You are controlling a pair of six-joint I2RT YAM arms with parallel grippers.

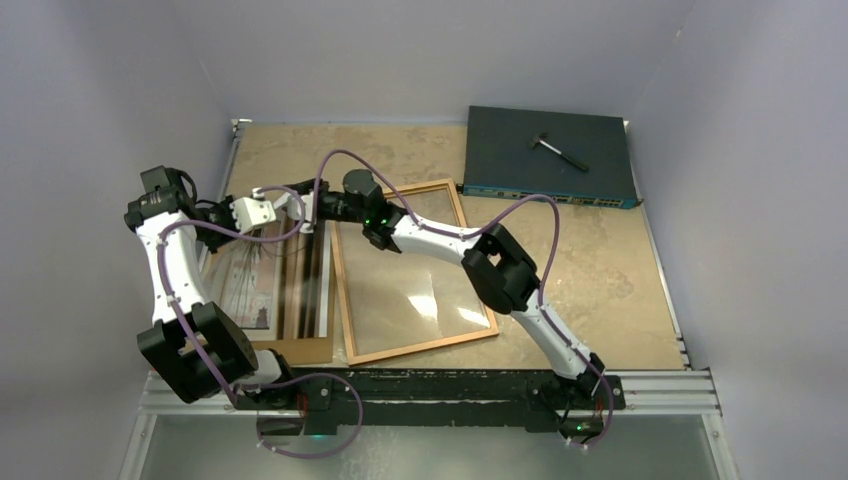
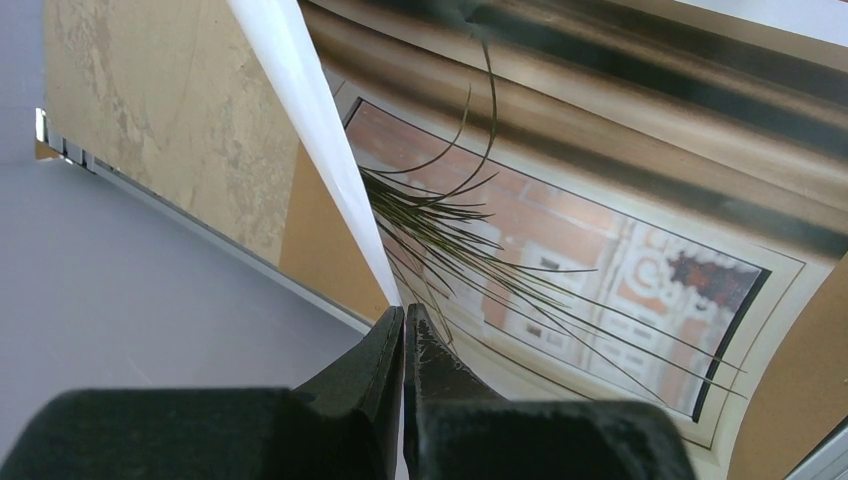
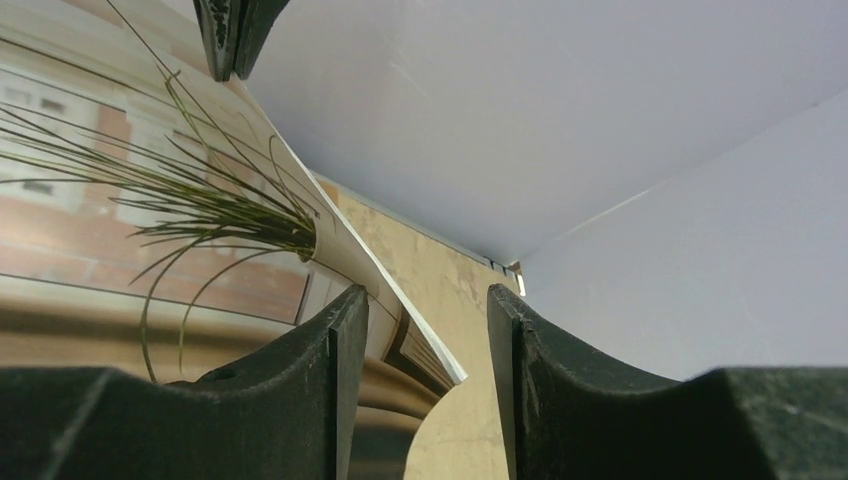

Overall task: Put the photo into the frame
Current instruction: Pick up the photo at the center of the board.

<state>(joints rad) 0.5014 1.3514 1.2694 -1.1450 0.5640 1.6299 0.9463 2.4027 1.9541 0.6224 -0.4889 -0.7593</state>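
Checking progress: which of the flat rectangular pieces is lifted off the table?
The photo, its edge pinched by the left gripper and curled upward; the frame, backing board and dark box lie flat.

the photo point(image 2: 560, 230) is thin paper, glossy on its printed face, with a smooth white border. the frame point(image 1: 425, 347) is orange-brown wood with a low sheen. its clear pane point(image 1: 420, 300) throws bright glare. along the table's left edge the backing board point(image 1: 305, 350) looks like plain brown card, matt. the table point(image 1: 610, 290) is mottled beige and dull. the box point(image 1: 545, 150) at its far right corner is dark and matt. the right gripper point(image 3: 425, 320) has black fingers point(image 3: 300, 400), matt and faintly grainy like plastic.
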